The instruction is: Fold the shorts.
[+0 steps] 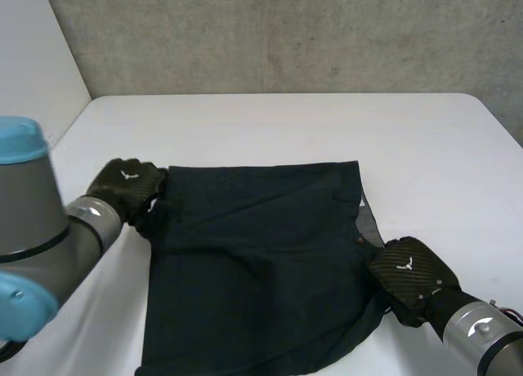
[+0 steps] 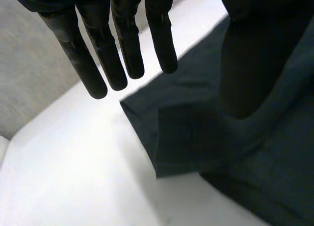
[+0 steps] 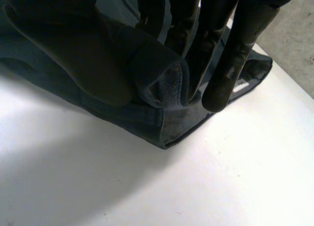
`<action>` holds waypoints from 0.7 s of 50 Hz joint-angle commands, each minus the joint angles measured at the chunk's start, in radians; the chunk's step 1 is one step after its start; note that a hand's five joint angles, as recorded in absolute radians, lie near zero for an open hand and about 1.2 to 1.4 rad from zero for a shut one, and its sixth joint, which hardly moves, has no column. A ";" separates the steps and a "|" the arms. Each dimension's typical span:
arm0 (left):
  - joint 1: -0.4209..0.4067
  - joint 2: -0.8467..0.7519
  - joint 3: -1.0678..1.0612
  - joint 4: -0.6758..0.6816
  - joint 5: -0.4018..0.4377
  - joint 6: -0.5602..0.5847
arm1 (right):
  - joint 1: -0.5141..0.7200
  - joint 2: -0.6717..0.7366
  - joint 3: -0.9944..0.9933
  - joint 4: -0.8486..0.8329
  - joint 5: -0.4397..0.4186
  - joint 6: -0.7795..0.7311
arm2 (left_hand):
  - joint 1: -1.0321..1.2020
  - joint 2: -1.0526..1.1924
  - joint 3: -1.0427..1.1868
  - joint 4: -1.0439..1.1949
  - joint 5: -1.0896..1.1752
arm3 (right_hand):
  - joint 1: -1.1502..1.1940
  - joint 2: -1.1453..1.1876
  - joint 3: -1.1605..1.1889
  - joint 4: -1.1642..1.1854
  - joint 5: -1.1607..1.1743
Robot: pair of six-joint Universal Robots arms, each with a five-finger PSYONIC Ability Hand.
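— Where are the shorts (image 1: 261, 261)?
— Flat on the table (image 1: 286, 123), dark cloth between both arms. The right hand (image 1: 409, 279) is at their right edge, thumb and fingers pinching a roll of fabric. I'd say it means to lift that side.
— And the left hand (image 1: 124, 186)?
— At the far left corner, fingers straight and spread, thumb apart, gripping nothing. It is on the move.

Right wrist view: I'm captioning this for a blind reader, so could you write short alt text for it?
The right hand pinches a bunched fold of the dark shorts between its thumb and fingers. Below the fold, the edge of the shorts lies on the white table.
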 commanded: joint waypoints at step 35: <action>-0.104 0.261 -0.652 0.127 0.051 -0.024 | -0.017 0.011 -0.038 -0.029 0.013 0.356 | 0.554 0.558 0.555 0.560 0.564 | 0.412 0.221 0.204 0.204 0.264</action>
